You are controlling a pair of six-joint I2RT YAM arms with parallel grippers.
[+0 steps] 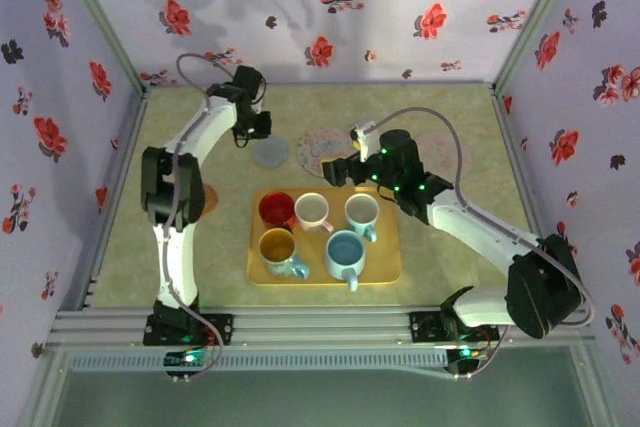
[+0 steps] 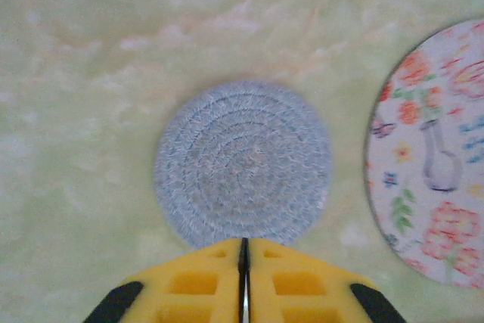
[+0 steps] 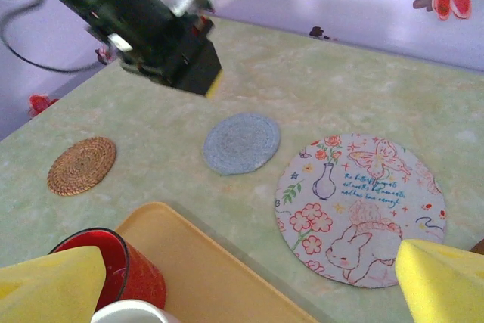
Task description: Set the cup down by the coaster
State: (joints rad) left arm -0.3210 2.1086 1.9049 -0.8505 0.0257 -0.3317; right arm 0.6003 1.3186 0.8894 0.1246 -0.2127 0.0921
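Arm finish and cabling
Left arm (image 1: 172, 247) and right arm (image 1: 487, 227): white links, black joints, grey cables; yellow claw fingers (image 3: 442, 281).

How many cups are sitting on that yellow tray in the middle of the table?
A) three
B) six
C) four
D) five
D: the yellow tray holds a red cup, a white cup, a pale cup, a yellow cup and a blue cup, which makes five.
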